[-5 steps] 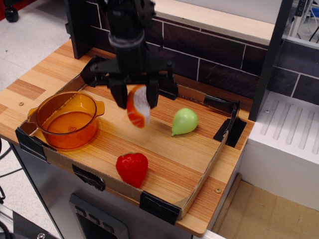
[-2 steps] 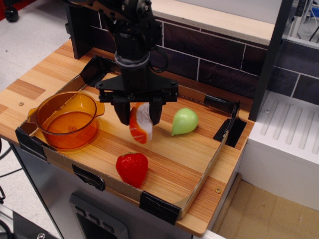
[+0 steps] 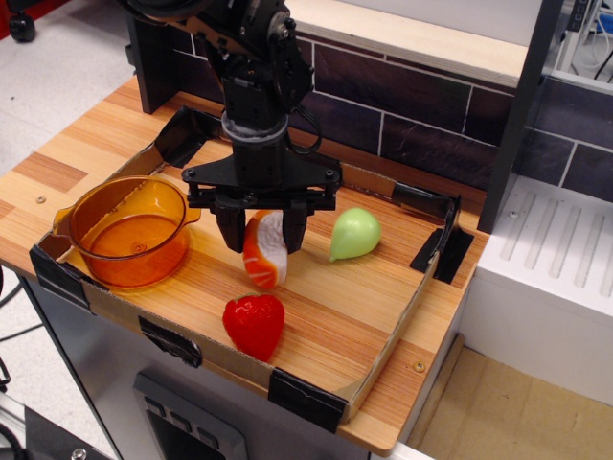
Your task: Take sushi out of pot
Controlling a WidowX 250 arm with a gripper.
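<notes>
The gripper [image 3: 261, 228] is clamping the sushi [image 3: 264, 251] between its fingers, holding it upright over the wooden tray [image 3: 383, 316], right of the pot [image 3: 127, 231], between the strawberry [image 3: 254, 325] and the pear [image 3: 355, 233].

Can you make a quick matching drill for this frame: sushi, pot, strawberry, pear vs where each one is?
Column A:
1. sushi
2. pot
3. strawberry
4. pear

Column B:
a. near the front edge of the tray, apart from the other things
b. between the fingers of the gripper, over the middle of the tray
c. at the left end of the tray, nothing inside
d. to the right of the gripper, lying on the board

Pairs: 1-b, 2-c, 3-a, 4-d
</notes>
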